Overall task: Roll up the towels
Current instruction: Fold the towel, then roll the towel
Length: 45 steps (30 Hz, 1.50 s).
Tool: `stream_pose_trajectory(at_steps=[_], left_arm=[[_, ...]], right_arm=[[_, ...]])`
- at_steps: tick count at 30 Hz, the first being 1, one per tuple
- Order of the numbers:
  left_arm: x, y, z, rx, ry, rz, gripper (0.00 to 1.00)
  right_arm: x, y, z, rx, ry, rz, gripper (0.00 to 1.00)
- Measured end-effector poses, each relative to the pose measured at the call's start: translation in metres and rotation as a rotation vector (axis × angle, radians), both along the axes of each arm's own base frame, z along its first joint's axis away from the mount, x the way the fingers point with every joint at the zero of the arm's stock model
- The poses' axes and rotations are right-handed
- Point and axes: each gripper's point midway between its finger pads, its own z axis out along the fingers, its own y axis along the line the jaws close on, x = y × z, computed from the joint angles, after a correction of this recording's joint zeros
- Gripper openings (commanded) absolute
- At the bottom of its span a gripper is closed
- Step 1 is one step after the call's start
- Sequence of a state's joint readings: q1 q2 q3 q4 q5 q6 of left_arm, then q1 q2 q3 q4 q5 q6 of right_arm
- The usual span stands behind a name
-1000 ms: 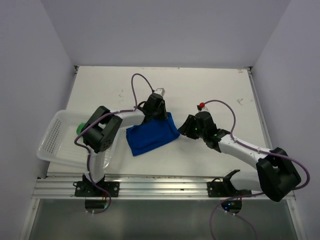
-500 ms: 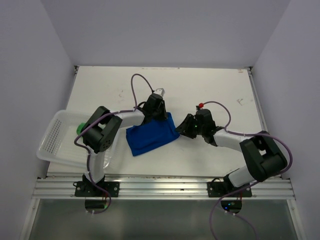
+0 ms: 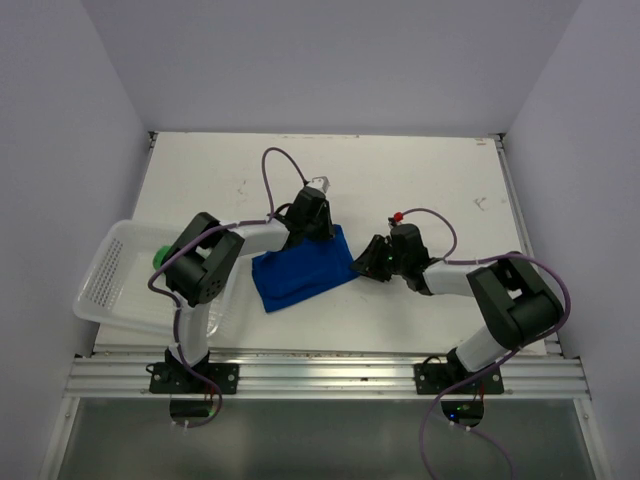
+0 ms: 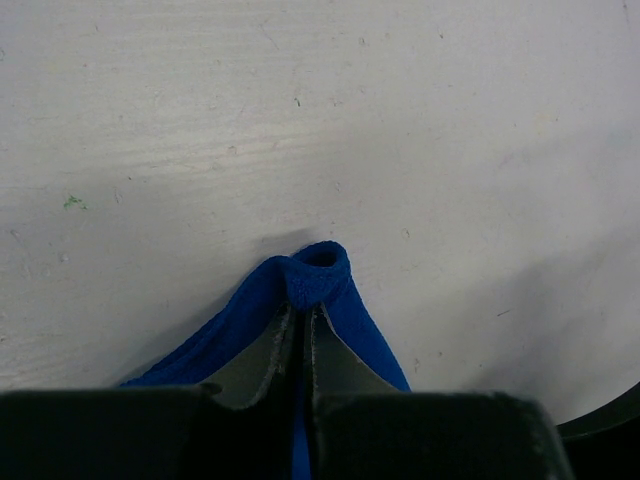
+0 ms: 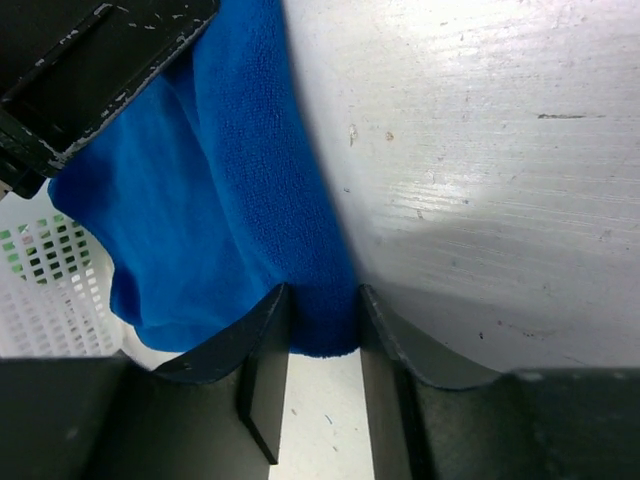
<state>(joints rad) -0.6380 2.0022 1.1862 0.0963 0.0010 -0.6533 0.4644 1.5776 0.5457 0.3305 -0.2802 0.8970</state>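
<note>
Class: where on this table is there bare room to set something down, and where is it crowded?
Free: the table strip between the blue towel and the back wall, and the far right corner. Crowded: centre, where the left gripper and right gripper grip that towel, and the basket at left.

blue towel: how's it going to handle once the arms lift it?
Likely floppy: where the left gripper pinches it, the blue towel bunches into a soft fold. Probably light: it lies thin and creased on the table. Unlikely to slip, given the fuzzy pile between the right gripper's jaws.
</note>
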Motion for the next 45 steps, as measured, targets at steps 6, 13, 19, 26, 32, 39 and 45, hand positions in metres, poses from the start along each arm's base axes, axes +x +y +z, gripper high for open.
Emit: stream_pose_trajectory(at_steps=[6,13,19,26,32,39,45], left_arm=[[-0.001,0.000,0.000,0.003,0.000,0.000,0.00],[-0.002,0.002,0.001,0.012,0.002,0.005,0.00],[-0.002,0.002,0.003,0.021,0.016,0.005,0.20],[-0.005,0.005,0.006,0.039,0.059,0.010,0.28],[-0.005,0.011,0.012,0.047,0.067,0.021,0.33],[0.001,0.016,0.035,0.024,0.035,0.037,0.34],[0.009,0.011,0.067,-0.019,-0.020,0.036,0.34]], right_arm=[[-0.001,0.000,-0.005,0.000,-0.025,0.015,0.19],[-0.001,0.003,-0.007,-0.012,-0.065,0.061,0.00],[-0.003,0.004,-0.002,-0.104,-0.147,0.086,0.00],[-0.015,0.001,0.012,-0.273,-0.274,0.094,0.00],[-0.016,-0.015,0.017,-0.383,-0.319,0.052,0.00],[-0.018,-0.026,0.013,-0.492,-0.349,0.048,0.00],[-0.028,-0.023,0.012,-0.594,-0.408,0.095,0.00]])
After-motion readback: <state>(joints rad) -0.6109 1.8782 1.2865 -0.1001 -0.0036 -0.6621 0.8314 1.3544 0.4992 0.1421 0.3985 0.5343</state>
